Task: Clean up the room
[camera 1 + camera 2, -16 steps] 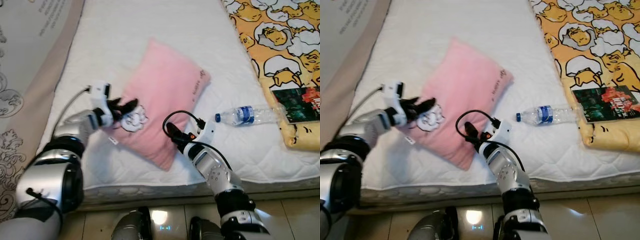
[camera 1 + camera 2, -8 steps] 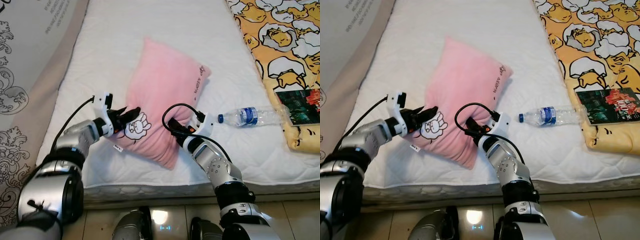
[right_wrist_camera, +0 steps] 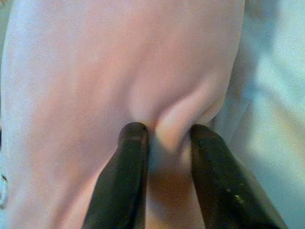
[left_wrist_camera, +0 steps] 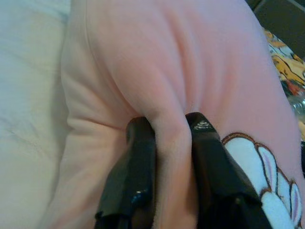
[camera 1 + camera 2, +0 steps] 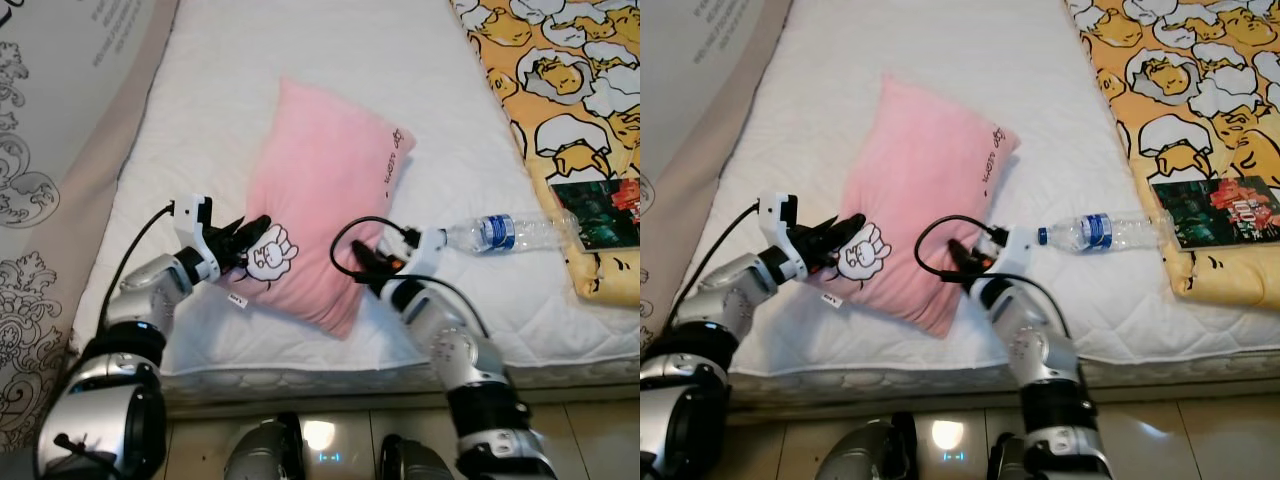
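Observation:
A pink pillow with a white rabbit patch lies tilted on the white mattress. My left gripper is shut on its near left corner; in the left wrist view a fold of pink fabric is pinched between the black fingers. Along the pillow's near right edge my right gripper is shut on another fold, seen bunched between its fingers in the right wrist view.
A clear water bottle with a blue cap lies on the mattress just right of my right wrist. Further right is a yellow cartoon blanket with a dark book on it. A patterned wall covering borders the bed's left side.
The pillow's near end has barely moved. My right gripper was already on the pillow's near right edge. The camera shifted a little.

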You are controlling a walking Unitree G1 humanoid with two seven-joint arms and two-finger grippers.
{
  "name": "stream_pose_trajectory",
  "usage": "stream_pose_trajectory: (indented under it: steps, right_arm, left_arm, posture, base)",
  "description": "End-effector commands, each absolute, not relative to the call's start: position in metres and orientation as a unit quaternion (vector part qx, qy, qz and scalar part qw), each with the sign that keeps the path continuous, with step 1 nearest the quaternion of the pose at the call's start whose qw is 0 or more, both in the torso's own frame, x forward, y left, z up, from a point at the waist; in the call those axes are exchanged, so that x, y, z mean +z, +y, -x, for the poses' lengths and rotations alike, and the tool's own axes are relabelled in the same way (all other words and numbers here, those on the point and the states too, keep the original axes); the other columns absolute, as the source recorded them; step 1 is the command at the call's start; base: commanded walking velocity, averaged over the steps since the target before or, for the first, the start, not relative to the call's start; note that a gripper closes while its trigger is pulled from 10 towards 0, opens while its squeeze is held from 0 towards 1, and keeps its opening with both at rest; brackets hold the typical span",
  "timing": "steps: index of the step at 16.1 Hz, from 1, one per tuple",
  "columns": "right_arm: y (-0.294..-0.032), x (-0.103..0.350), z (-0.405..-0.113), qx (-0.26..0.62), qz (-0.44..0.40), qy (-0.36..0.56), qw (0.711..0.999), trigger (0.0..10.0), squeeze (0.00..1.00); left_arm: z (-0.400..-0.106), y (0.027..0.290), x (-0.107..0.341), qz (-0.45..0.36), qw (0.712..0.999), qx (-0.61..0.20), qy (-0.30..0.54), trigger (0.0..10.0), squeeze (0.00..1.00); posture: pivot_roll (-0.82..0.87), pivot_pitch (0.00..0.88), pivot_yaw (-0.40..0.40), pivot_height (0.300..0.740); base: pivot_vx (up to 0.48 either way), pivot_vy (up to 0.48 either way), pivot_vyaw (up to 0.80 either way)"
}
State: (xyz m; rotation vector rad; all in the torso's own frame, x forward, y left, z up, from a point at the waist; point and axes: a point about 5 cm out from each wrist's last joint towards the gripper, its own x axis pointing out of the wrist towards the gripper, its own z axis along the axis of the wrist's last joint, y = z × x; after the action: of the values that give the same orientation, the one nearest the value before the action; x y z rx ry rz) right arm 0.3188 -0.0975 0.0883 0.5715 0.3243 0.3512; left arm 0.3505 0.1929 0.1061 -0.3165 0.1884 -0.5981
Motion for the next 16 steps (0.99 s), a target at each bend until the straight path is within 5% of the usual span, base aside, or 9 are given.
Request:
stream_pose_trajectory:
  steps: [1,6,10,11,12,13,14,16]
  right_arm:
    - [-0.098,0.096,-0.319,0.175,-0.257,0.145,0.939,0.0,0.0]
    - [-0.144,0.146,-0.332,0.149,-0.19,0.053,0.969,0.0,0.0]
    - [-0.152,0.148,-0.338,0.124,-0.24,0.059,0.961,0.0,0.0]
    - [-0.143,0.135,-0.334,0.119,-0.23,0.085,0.962,1.3,0.0]
    - [-0.14,0.13,-0.333,0.116,-0.227,0.097,0.962,9.0,0.0]
    - [-0.139,0.127,-0.333,0.114,-0.226,0.104,0.962,10.0,0.0]
    - [-0.133,0.115,-0.329,0.104,-0.252,0.114,0.955,10.0,1.0]
    - [-0.118,0.089,-0.324,0.096,-0.365,0.156,0.913,10.0,1.0]
  left_arm:
    - [-0.348,0.193,0.101,0.16,0.94,-0.283,0.1,0.0,0.0]
    - [-0.347,0.18,0.13,0.177,0.945,-0.275,0.025,0.0,0.0]
    - [-0.342,0.177,0.133,0.181,0.942,-0.281,0.02,0.0,0.0]
    - [-0.341,0.178,0.134,0.177,0.942,-0.283,0.023,0.0,0.0]
    - [-0.341,0.178,0.134,0.175,0.943,-0.282,0.026,0.0,0.0]
    - [-0.341,0.179,0.134,0.174,0.943,-0.282,0.028,0.0,0.0]
    - [-0.34,0.181,0.132,0.173,0.945,-0.277,0.036,0.0,0.0]
    - [-0.341,0.183,0.131,0.175,0.946,-0.27,0.045,0.0,0.0]
  posture:
    - [-0.05,0.173,0.053,0.74]
    - [-0.05,0.12,0.04,0.74]
    - [-0.04,0.106,0.035,0.74]
    - [-0.03,0.108,0.039,0.74]
    - [-0.03,0.108,0.041,0.74]
    - [-0.03,0.109,0.043,0.74]
    - [-0.03,0.112,0.046,0.74]
    - [-0.03,0.115,0.059,0.74]
  base:
    - [0.0,0.0,0.0]
    - [0.0,0.0,0.0]
    - [0.0,0.0,0.0]
    - [0.0,0.0,0.0]
    - [0.0,0.0,0.0]
    - [0.0,0.0,0.0]
    - [0.0,0.0,0.0]
    - [0.0,0.0,0.0]
